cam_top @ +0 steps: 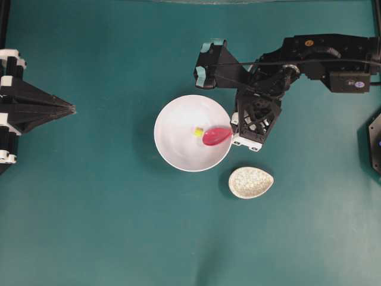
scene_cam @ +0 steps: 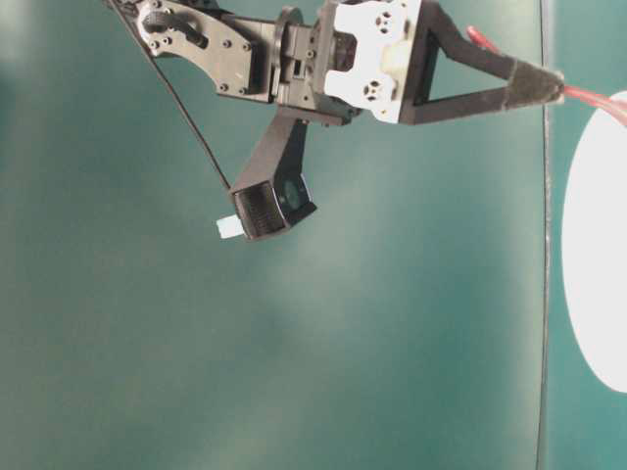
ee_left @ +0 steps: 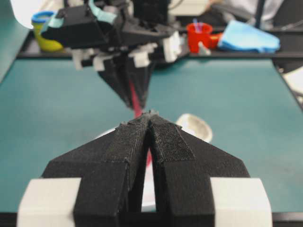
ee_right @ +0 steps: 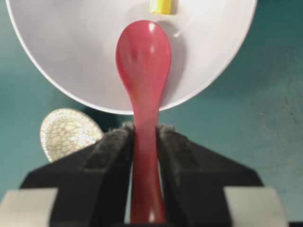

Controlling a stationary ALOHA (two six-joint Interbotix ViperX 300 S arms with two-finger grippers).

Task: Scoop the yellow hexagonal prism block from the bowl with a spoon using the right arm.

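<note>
Spoon (cam_top: 216, 136) scoop toward block (cam_top: 198, 131)

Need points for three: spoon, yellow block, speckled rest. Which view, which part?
spoon (ee_right: 143, 52), right wrist view, middle of the scoop.
yellow block (cam_top: 198, 131), overhead view, its top face.
speckled rest (cam_top: 250, 182), overhead view, centre of its crackled inside.
</note>
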